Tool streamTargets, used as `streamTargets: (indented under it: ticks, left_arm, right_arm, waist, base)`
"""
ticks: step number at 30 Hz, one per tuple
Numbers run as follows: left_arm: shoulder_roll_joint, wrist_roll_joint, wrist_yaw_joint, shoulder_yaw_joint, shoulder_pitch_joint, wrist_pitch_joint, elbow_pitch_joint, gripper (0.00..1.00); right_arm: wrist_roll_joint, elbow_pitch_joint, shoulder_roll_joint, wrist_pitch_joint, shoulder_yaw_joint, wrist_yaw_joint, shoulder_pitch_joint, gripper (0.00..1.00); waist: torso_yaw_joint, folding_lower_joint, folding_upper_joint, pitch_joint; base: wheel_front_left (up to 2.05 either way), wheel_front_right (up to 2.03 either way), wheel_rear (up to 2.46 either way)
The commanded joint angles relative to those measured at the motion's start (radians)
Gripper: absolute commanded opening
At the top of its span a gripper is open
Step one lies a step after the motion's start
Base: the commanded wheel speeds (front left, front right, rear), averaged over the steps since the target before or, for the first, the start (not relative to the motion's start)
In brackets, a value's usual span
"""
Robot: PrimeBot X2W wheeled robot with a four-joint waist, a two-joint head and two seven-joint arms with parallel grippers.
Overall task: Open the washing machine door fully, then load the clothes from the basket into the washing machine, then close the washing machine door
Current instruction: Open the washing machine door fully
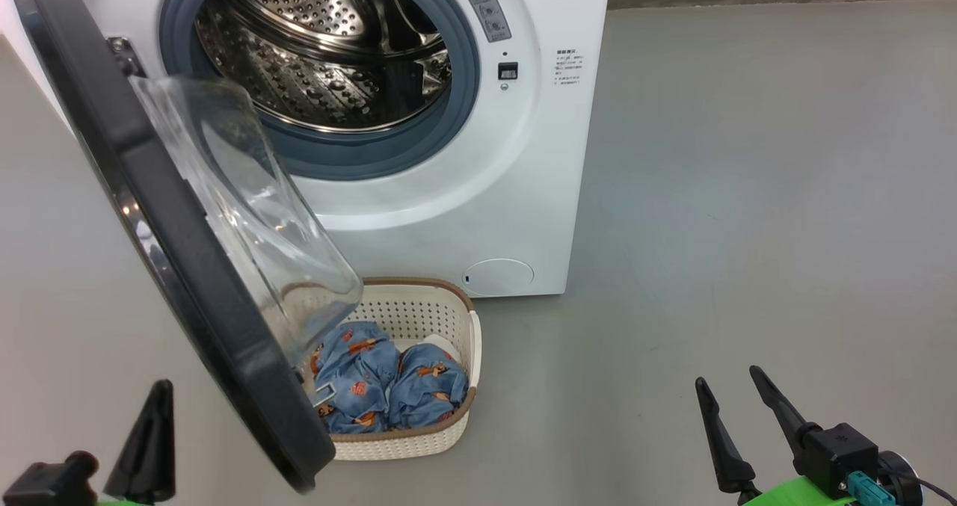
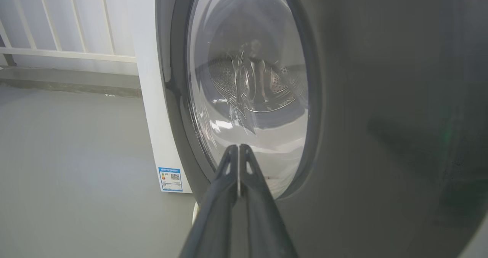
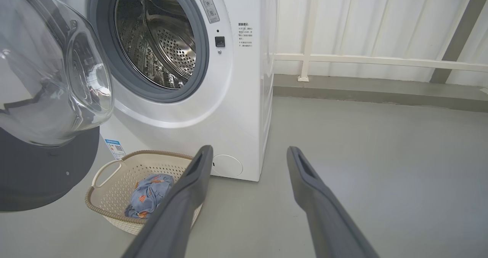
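Note:
The washing machine (image 1: pixel 478 192) stands with its steel drum (image 1: pixel 329 50) exposed. The washing machine door (image 1: pixel 172 244) is swung out on its left hinge toward me, its clear glass bowl (image 1: pixel 247 207) facing right. In the head view its black rim overlaps the left side of the basket (image 1: pixel 448 435). The two bundles of clothes (image 1: pixel 389 386) lie side by side in the basket. My left gripper (image 1: pixel 158 397) is shut and empty, close to the door's outer face (image 2: pixel 248 98) with its tip (image 2: pixel 238 148) pointing at the glass. My right gripper (image 1: pixel 727 377) hangs open over the floor, right of the basket (image 3: pixel 114 189).
Bare grey floor (image 1: pixel 748 192) spreads to the right of the machine. A low kerb (image 3: pixel 381 88) and a white railing (image 3: pixel 381 60) run along the back wall. A round flap (image 1: pixel 497 276) sits low on the machine's front, just behind the basket.

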Motion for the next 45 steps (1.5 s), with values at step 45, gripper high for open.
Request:
streamTargets:
  ticks: [45]
  left_arm:
    - [0.051, 0.018, -0.003, -0.439, -0.056, -0.006, -0.392, 0.0]
  right_arm:
    - [0.047, 0.034, -0.002, -0.012, 0.006, 0.002, 0.007, 1.0]
  waist:
    - [0.009, 0.0, 0.0, 0.001]
  base:
    - [0.0, 0.0, 0.0]
